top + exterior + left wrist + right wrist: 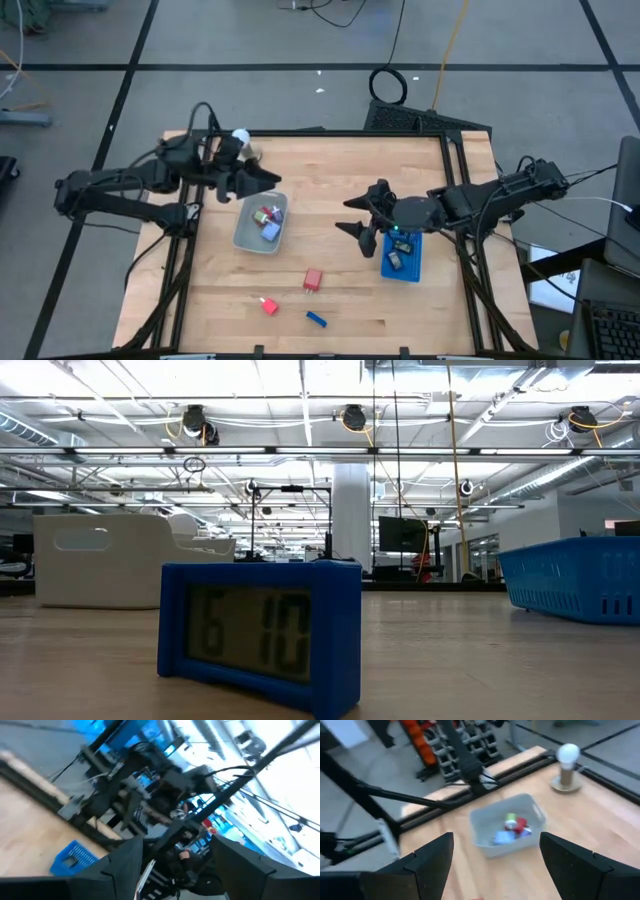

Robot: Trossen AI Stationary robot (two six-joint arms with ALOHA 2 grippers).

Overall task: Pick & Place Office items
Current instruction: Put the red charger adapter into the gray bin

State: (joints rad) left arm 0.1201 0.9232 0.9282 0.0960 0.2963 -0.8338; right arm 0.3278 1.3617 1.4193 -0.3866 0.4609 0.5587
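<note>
Seen from above, the left end effector (262, 180) hangs over the desk (330, 230) at the grey tray's (243, 232) twelve o'clock edge, its fingers parted; a thin pale strip shows between them in the left wrist view, but whether they grip it cannot be told. The right end effector (357, 214) hovers with its fingers spread wide and nothing between them, at nine o'clock of the blue tray (412, 266). Several small office items lie in the grey tray (268, 222), and more sit in the blue tray. Three remain loose on the desk toward six o'clock: a red block (313, 279), a smaller red piece (268, 305) and a blue piece (317, 320). A white ball on a base (241, 137) stands at the desk's eleven o'clock corner.
</note>
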